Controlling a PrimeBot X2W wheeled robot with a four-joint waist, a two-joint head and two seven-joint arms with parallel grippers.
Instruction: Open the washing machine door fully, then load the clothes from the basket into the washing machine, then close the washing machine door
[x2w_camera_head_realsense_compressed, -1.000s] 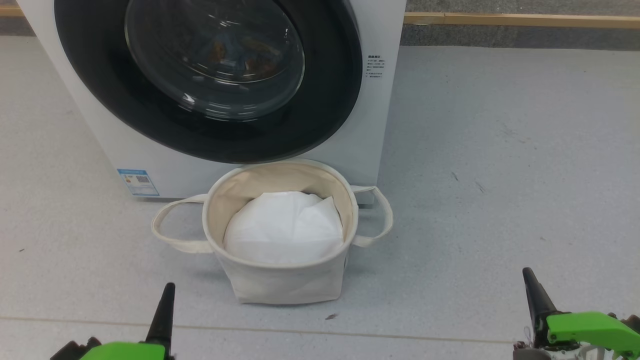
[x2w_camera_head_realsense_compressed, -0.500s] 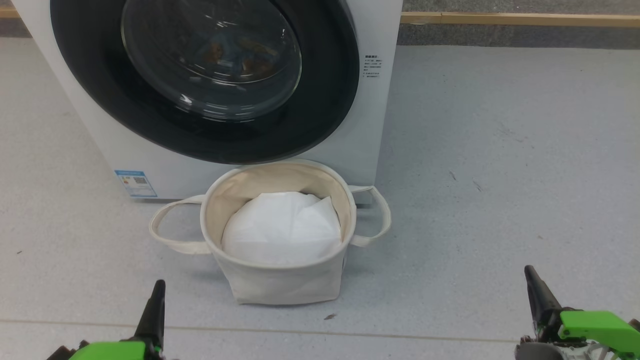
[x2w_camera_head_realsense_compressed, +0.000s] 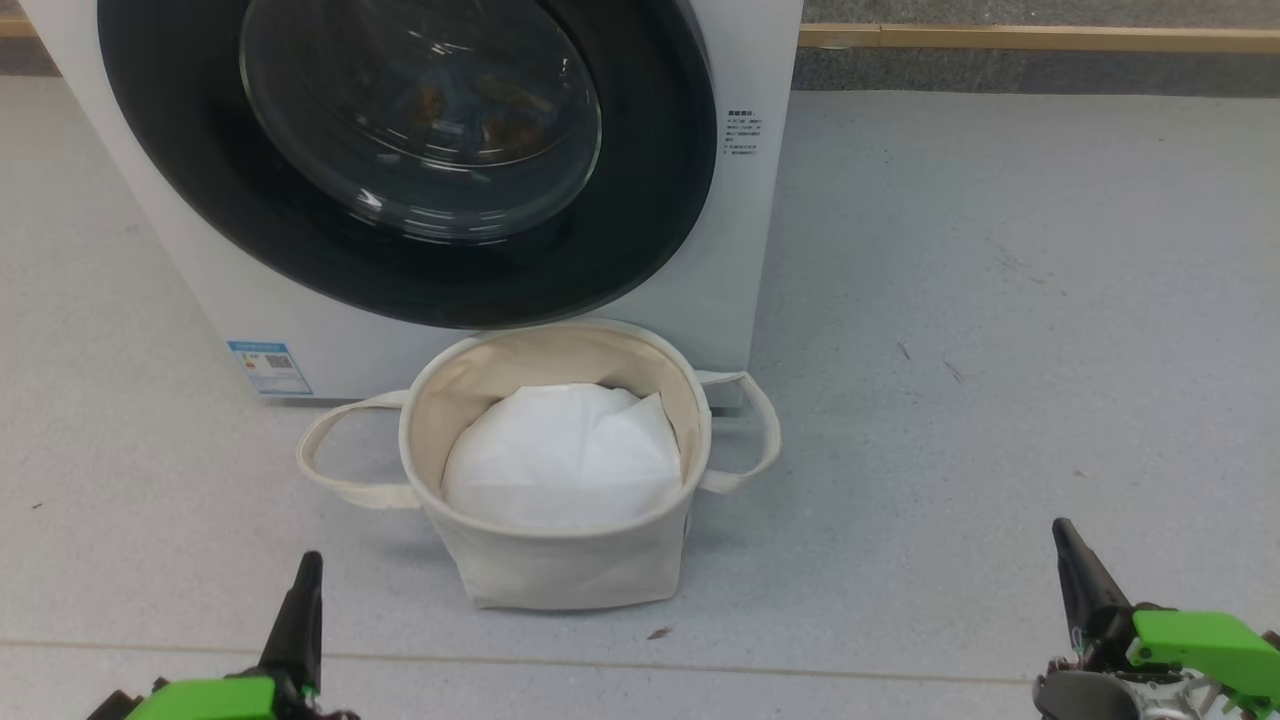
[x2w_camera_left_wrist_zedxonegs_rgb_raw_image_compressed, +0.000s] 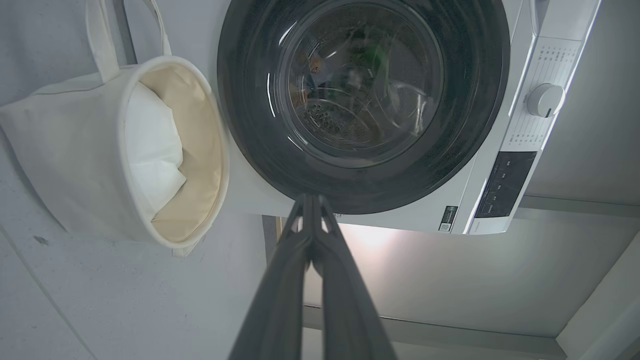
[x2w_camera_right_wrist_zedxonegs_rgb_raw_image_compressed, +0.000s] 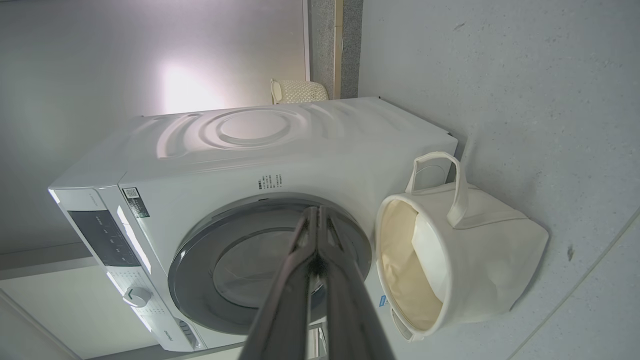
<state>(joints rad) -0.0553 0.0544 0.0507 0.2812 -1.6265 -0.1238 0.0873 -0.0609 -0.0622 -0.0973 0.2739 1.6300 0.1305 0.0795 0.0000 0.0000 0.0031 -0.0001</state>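
Note:
The white washing machine (x2w_camera_head_realsense_compressed: 745, 250) stands ahead with its round black-rimmed washing machine door (x2w_camera_head_realsense_compressed: 660, 180) shut. Orange-brown specks show dimly in the glass. On the floor against the machine's front sits the cream basket (x2w_camera_head_realsense_compressed: 560, 570), holding the white clothes (x2w_camera_head_realsense_compressed: 560, 460). My left gripper (x2w_camera_head_realsense_compressed: 305, 565) is at the lower left, shut and empty, short of the basket. At the lower right my right gripper (x2w_camera_head_realsense_compressed: 1062, 530) is shut and empty too. In the left wrist view the left gripper (x2w_camera_left_wrist_zedxonegs_rgb_raw_image_compressed: 311, 197) has its fingers pressed together toward the door (x2w_camera_left_wrist_zedxonegs_rgb_raw_image_compressed: 475, 125); the right gripper (x2w_camera_right_wrist_zedxonegs_rgb_raw_image_compressed: 317, 210) looks the same.
Grey floor (x2w_camera_head_realsense_compressed: 1000, 300) spreads wide to the right of the machine, with a wooden skirting strip (x2w_camera_head_realsense_compressed: 1040, 40) along the far wall. A blue label sticker (x2w_camera_head_realsense_compressed: 268, 368) sits low on the machine's front. The dial and control panel (x2w_camera_left_wrist_zedxonegs_rgb_raw_image_compressed: 545, 100) lie beside the door.
The head view has shifted slightly. My left gripper has drifted a little to the left and my right gripper a touch upward. Both stay shut; door and basket have not moved.

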